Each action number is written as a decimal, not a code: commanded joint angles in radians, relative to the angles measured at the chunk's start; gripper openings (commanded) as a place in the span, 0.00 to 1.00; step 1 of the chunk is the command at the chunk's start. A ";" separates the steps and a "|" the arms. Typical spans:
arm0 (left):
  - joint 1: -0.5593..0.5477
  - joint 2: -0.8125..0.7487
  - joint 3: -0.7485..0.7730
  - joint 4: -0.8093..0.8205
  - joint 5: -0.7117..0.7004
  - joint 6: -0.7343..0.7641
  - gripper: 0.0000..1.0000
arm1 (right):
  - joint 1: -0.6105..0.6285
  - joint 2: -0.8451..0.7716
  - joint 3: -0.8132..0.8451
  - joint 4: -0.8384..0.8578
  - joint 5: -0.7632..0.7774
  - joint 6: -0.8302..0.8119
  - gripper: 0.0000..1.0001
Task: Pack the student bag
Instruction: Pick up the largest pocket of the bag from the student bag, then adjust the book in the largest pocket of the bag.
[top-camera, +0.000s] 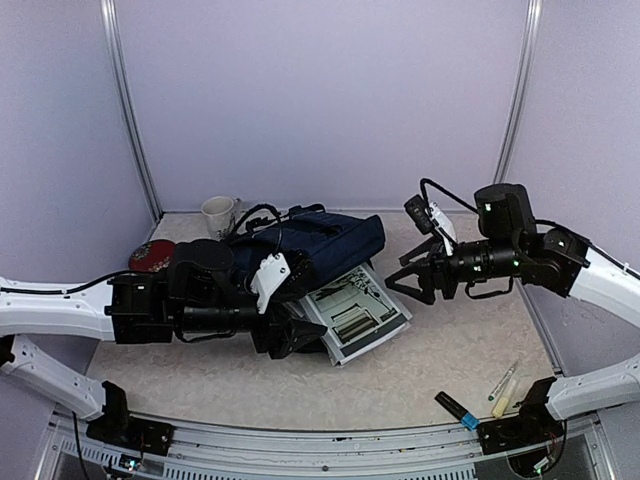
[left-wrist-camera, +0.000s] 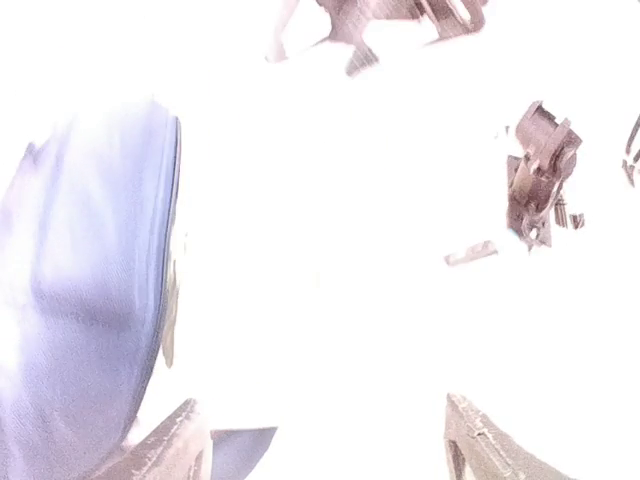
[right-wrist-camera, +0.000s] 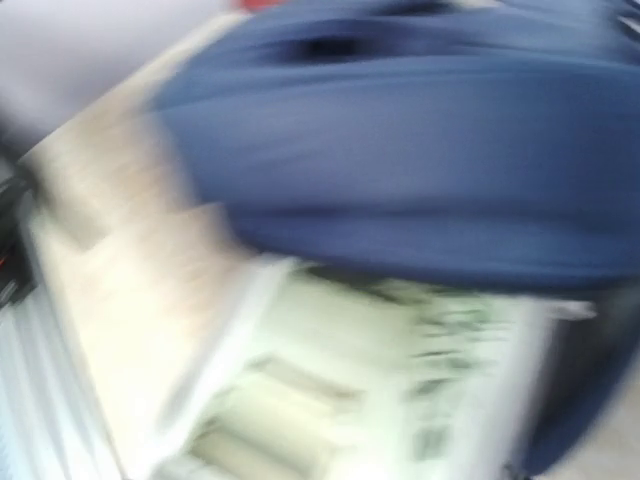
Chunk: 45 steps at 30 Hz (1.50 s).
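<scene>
At the far left we see a mug (top-camera: 218, 214) and a red round thing (top-camera: 150, 256) against the back corner of the table (top-camera: 450, 350).

The left arm reaches in nearly level, well above the table. The left gripper (top-camera: 292, 338) is moving in the air, well higher than a stack of printed books (top-camera: 358, 308). In its wrist view, washed out by glare, its fingers (left-wrist-camera: 178, 440) stand well apart, so we read them as released. We cannot tell whether they touch the stack.

The student bag (top-camera: 315, 243) lies on its side at the middle back, its lower edge resting over the books. We judge the step in hand to be getting the books into it. To do that well, one gripper should lift and hold the bag's mouth wide while the other slides the stack in flat, spine first, without snagging the straps.

The right arm reaches in level from the right. The right gripper (top-camera: 412, 282) points at the stack, from well above the table, with its jaws spread and nothing between them. Three markers (top-camera: 503, 381) lie at the near right.
</scene>
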 joint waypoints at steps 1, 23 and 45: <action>0.003 0.023 0.140 0.000 -0.076 0.113 0.86 | 0.108 -0.082 -0.081 0.084 0.006 -0.245 0.74; 0.150 0.387 0.462 -0.140 -0.332 0.324 0.67 | 0.500 0.064 -0.309 0.204 0.572 -1.196 0.70; -0.038 0.121 0.413 0.042 -0.227 0.453 0.00 | 0.285 0.362 -0.206 0.753 0.654 -1.290 0.37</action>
